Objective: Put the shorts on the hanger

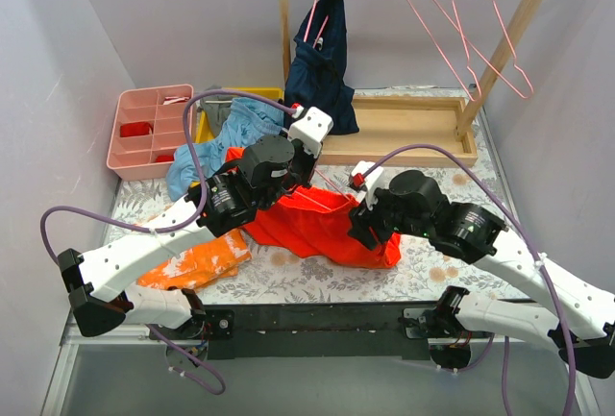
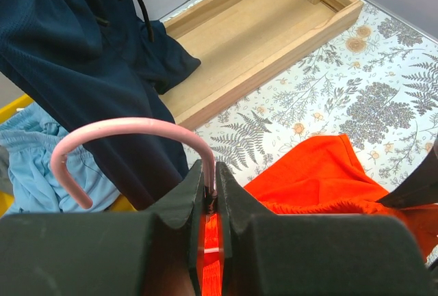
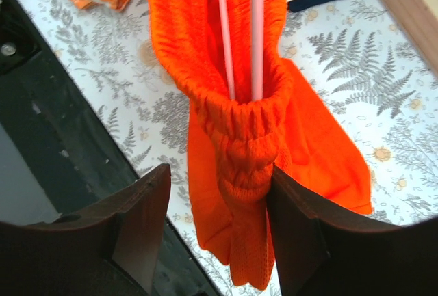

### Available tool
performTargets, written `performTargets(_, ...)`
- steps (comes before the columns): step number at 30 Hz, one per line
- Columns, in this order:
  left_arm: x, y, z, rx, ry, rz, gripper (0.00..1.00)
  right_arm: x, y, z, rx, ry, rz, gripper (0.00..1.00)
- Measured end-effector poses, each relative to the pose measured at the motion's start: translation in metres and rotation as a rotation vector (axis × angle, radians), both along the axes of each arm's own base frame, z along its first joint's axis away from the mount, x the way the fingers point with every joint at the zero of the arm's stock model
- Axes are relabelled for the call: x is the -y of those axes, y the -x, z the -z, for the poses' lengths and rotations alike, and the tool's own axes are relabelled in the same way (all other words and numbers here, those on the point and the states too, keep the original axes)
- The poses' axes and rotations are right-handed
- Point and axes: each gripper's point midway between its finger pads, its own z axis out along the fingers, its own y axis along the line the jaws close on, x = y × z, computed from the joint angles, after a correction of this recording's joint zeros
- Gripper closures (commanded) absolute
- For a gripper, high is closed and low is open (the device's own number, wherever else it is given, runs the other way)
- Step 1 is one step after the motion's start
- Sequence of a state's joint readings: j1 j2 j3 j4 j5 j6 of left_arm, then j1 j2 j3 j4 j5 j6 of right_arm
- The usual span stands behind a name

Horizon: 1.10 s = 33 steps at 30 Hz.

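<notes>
The bright red-orange shorts (image 1: 317,229) lie bunched at the middle of the table between my two grippers. A pink wire hanger (image 2: 123,128) has its two wires running down inside the shorts' elastic waistband (image 3: 250,115). My left gripper (image 2: 209,173) is shut on the hanger's neck just below the hook; in the top view it (image 1: 293,168) is at the shorts' upper edge. My right gripper (image 3: 217,173) is open, its jaws standing wide on either side of the gathered waistband, with the fabric against the right finger (image 3: 301,221). In the top view it (image 1: 370,226) is at the shorts' right end.
A wooden rack (image 1: 404,133) stands at the back with a navy garment (image 1: 322,65) and spare pink hangers (image 1: 461,22) hanging on it. A pink compartment tray (image 1: 149,133), a light blue garment (image 1: 226,137) over a yellow bin (image 1: 205,128), and an orange splotched garment (image 1: 192,262) are on the left.
</notes>
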<state>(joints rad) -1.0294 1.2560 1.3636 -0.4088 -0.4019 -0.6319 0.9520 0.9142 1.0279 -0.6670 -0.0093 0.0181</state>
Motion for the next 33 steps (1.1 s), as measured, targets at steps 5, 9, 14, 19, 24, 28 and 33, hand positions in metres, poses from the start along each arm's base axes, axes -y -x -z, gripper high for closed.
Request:
performTargets(5,0.001,0.001,0.000,-0.002,0.001,0.008,1.00,0.002,-0.013,0.002,0.047,0.012,0.054,0.52)
performTargets(9,0.002,0.002,0.000,-0.005,0.003,0.017,1.00,0.008,-0.018,-0.003,0.089,0.010,0.078,0.39)
performTargets(14,0.004,0.003,0.000,-0.012,0.015,0.025,1.00,0.018,-0.013,-0.024,0.146,-0.052,0.083,0.30)
performTargets(19,0.006,0.004,0.000,-0.016,0.019,0.031,1.00,0.018,-0.012,-0.021,0.141,-0.042,0.074,0.28)
performTargets(24,0.006,0.004,0.000,-0.018,0.023,0.033,1.00,0.005,-0.009,0.001,0.076,-0.001,0.020,0.34)
performTargets(28,0.007,0.005,0.000,-0.019,0.023,0.037,1.00,0.003,-0.006,0.022,0.032,0.039,0.007,0.59)
performTargets(33,0.007,0.005,0.000,-0.019,0.026,0.037,1.00,0.003,-0.007,0.018,0.038,0.010,0.029,0.99)
